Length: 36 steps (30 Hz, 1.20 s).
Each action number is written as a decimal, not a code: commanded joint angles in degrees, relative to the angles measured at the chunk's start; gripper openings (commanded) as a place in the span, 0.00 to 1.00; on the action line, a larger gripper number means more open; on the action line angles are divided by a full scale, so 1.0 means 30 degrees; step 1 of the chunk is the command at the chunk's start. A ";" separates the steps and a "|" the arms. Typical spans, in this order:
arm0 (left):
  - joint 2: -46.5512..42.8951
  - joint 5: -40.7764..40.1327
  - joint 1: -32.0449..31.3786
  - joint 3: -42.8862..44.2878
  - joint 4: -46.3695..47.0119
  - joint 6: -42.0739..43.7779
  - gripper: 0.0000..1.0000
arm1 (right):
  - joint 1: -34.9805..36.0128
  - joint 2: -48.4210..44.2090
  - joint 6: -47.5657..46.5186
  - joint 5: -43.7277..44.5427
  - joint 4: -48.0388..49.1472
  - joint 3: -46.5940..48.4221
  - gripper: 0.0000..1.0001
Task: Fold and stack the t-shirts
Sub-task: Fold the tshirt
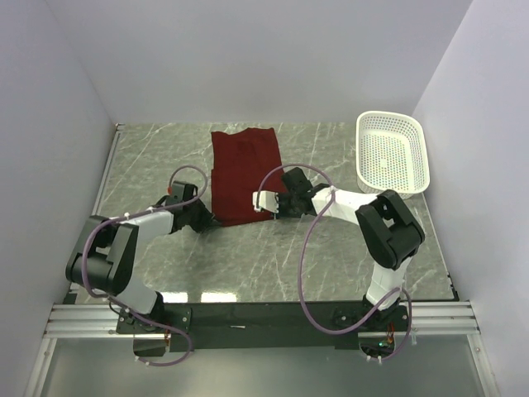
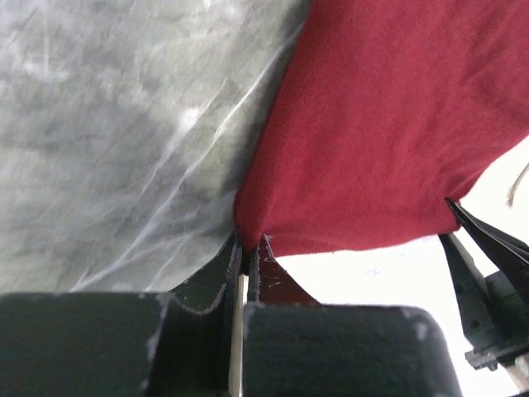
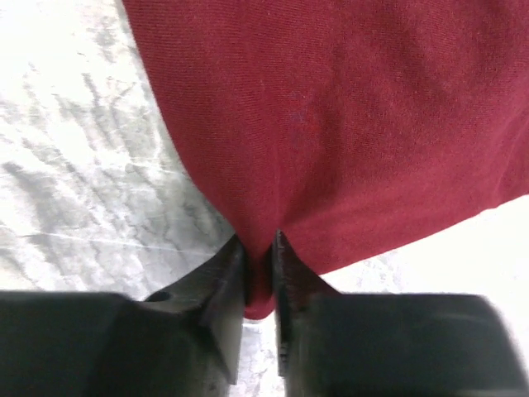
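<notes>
The dark red t-shirt (image 1: 244,169) lies on the marble table as a folded, tall rectangle at the middle back. My left gripper (image 1: 208,217) is shut on the t-shirt's near left corner (image 2: 273,207); the jaws pinch the cloth edge. At the near right corner my right gripper (image 1: 273,205) is shut on the t-shirt (image 3: 331,124), with a fold of cloth squeezed between its fingers (image 3: 234,277). Both near corners sit just off the table surface.
A white mesh basket (image 1: 393,151) stands at the back right. White walls close in the table on the left, back and right. The right arm's white link (image 1: 347,201) reaches across toward the shirt.
</notes>
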 commanded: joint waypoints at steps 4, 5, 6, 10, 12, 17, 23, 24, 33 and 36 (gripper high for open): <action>-0.2485 0.0706 -0.0097 -0.1041 -0.0139 0.0412 0.01 | 0.0063 -0.1201 0.0066 -0.1760 -0.2709 0.0010 0.10; -0.2868 0.1230 -0.0155 -0.1275 -0.0256 0.0383 0.01 | 0.0064 -0.1930 0.0037 -0.2172 -0.3295 -0.0195 0.08; -0.3336 0.1467 -0.0213 -0.1828 -0.0635 0.0237 0.01 | 0.0093 -0.2343 -0.0021 -0.2495 -0.4548 -0.0574 0.08; -0.6844 0.1938 -0.1964 -0.3500 -0.2241 -0.0787 0.01 | 0.0619 -0.3984 -0.1455 -0.4484 -0.8860 -0.1483 0.00; -0.8255 0.2287 -0.2700 -0.4580 -0.2979 -0.1894 0.01 | 0.1117 -0.5418 -0.1545 -0.4870 -1.0119 -0.2650 0.00; -1.3969 0.2759 -0.4549 -0.6548 -0.5319 -0.4536 0.01 | 0.1558 -0.8901 -0.1107 -0.6594 -1.1970 -0.4004 0.00; -1.3513 0.2465 -0.4491 -0.5473 -0.4397 -0.4190 0.00 | 0.1062 -0.9265 0.0386 -0.6395 -1.1388 -0.3861 0.00; -1.2811 0.2466 -0.4491 -0.5002 -0.4011 -0.3985 0.00 | 0.0857 -0.8971 0.0678 -0.6365 -1.1329 -0.3076 0.00; -0.3966 0.2172 -0.0865 0.5391 -0.2892 0.0204 0.00 | -0.3977 -0.3116 0.2667 -0.7566 -1.2908 0.5705 0.00; -0.0245 0.2902 0.0163 0.9231 -0.2864 0.0762 0.00 | -0.4534 -0.0216 0.3925 -0.7450 -1.3144 0.9131 0.00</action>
